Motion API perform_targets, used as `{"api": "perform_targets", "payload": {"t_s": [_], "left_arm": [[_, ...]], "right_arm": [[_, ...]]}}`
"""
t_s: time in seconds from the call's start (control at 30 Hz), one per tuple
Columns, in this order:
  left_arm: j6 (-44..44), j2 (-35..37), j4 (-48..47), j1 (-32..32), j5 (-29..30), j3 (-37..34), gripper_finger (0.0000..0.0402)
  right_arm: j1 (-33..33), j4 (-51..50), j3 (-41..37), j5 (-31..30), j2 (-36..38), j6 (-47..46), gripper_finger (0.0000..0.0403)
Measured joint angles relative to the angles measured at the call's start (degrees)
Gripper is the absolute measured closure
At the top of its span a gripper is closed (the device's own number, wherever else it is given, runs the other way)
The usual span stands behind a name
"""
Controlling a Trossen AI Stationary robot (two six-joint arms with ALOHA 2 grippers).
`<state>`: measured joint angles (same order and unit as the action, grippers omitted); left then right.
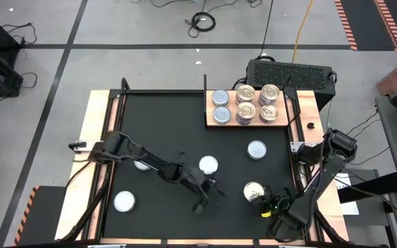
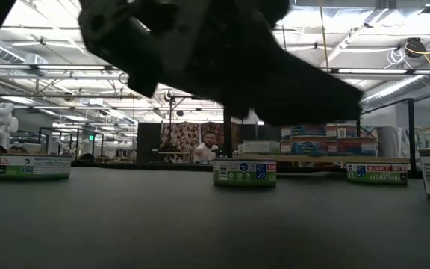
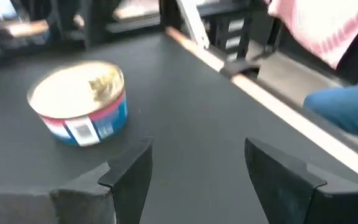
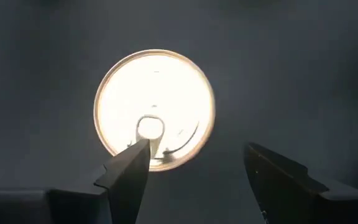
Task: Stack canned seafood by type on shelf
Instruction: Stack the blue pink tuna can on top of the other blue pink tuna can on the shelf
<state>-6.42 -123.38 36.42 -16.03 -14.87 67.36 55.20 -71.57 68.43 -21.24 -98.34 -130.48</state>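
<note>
A gold pull-tab tin (image 1: 253, 191) sits on the black mat (image 1: 164, 124) near its front right corner. The right gripper (image 1: 266, 204) hangs just above and beside it. In the right wrist view the same tin (image 4: 154, 110) shows from straight above, with the fingers (image 4: 129, 174) spread wide and empty, one tip over the tin's edge; whether it touches cannot be told. The right arm (image 1: 322, 172) reaches in from the table's right side, bent back toward the front.

The left gripper (image 1: 209, 196) is near the middle front of the mat, close to a silvery tin (image 1: 208, 164). Its fingers (image 3: 132, 171) are apart and hold nothing, and its wrist view looks toward the gold tin (image 3: 79, 102). The left arm (image 1: 143, 160) stretches low from the left side.

The wooden shelf (image 1: 250, 107) lies at the back right, carrying two silvery tins (image 1: 220, 107) beside four gold ones (image 1: 258, 104). Loose silvery tins lie at the front left (image 1: 124, 201) and right of centre (image 1: 256, 149).
</note>
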Motion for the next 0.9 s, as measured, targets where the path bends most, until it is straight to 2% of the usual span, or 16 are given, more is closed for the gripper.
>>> {"api": "perform_targets", "payload": {"t_s": [0.2,0.33,0.5,0.67,0.9], "left_arm": [[0.1,-4.7,-4.5,0.7,0.5,7.4,0.0151],[0.1,-6.7,-9.9,0.7,1.7,11.8,0.0176],[0.1,-7.9,-13.4,0.7,2.1,14.9,0.0223],[1.4,-8.3,-13.3,1.1,3.8,15.6,0.0271],[1.4,-8.8,-12.9,1.0,3.8,16.6,0.0355]], "right_arm": [[-0.1,-3.7,-0.8,-1.2,0.9,0.2,0.0155],[-0.6,-3.6,-2.7,-1.4,0.9,0.1,0.0183],[-2.9,-2.6,-5.3,-1.0,0.9,0.6,0.0253],[-6.1,0.1,-8.9,-0.7,0.8,2.2,0.0379],[-6.6,2.6,-9.0,3.7,1.1,3.2,0.0401]]}}
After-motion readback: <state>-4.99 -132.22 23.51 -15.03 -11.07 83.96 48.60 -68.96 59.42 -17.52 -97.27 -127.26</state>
